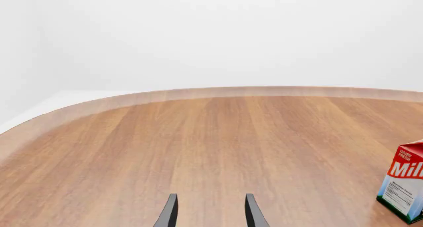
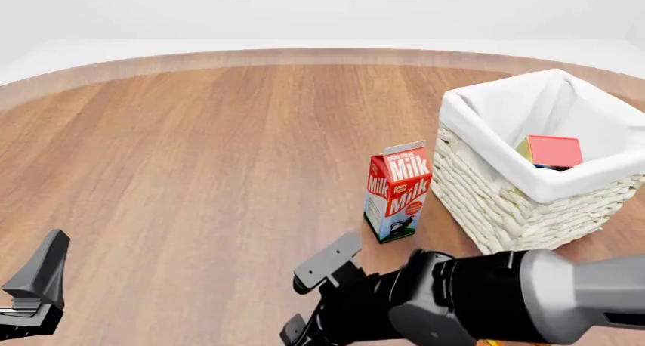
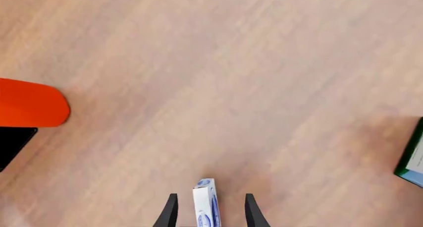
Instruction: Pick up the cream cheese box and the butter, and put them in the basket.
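Note:
The cream cheese box (image 3: 205, 204), small and white with blue markings, stands on edge between the fingers of my right gripper (image 3: 208, 212). The fingers stand apart from its sides, so the gripper is open around it. In the front view the right gripper (image 2: 313, 297) points down at the near table edge and hides the box. The butter (image 2: 552, 151), with its red top and yellow side, lies inside the white wicker basket (image 2: 504, 202) at the right. My left gripper (image 1: 210, 212) is open and empty over bare wood, low at the near left (image 2: 35, 285).
A red-and-white milk carton (image 2: 398, 191) stands just left of the basket and also shows in the left wrist view (image 1: 404, 185). Its base edge (image 3: 411, 155) shows in the right wrist view. An orange object (image 3: 29, 103) with a black part lies nearby.

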Controlling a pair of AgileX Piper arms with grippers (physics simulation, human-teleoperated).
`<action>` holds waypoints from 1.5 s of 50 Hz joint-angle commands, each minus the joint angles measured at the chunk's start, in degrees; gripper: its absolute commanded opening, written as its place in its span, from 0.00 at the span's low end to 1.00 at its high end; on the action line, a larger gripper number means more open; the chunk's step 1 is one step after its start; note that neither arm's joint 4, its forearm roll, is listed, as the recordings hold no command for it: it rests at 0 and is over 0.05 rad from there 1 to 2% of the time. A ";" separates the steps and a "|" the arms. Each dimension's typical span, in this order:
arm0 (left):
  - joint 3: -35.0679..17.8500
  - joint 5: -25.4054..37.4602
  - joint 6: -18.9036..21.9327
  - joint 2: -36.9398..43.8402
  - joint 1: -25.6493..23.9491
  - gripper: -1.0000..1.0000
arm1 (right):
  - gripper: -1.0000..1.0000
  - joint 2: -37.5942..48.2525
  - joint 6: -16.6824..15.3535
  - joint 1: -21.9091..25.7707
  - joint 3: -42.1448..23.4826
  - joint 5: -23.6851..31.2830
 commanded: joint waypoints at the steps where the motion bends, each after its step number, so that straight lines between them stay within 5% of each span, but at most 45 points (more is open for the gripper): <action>1: 0.00 0.00 0.00 0.00 0.00 1.00 | 1.00 1.05 0.87 0.33 0.76 -1.14; 60: 0.00 0.00 0.00 0.00 0.00 1.00 | 1.00 6.53 2.94 0.23 2.90 -7.07; 61: 0.00 0.00 0.00 0.00 0.00 1.00 | 0.00 6.07 2.45 -0.47 3.07 -7.02; 75: 0.00 0.00 0.00 0.00 0.00 1.00 | 0.00 3.75 1.36 -1.48 2.67 -5.15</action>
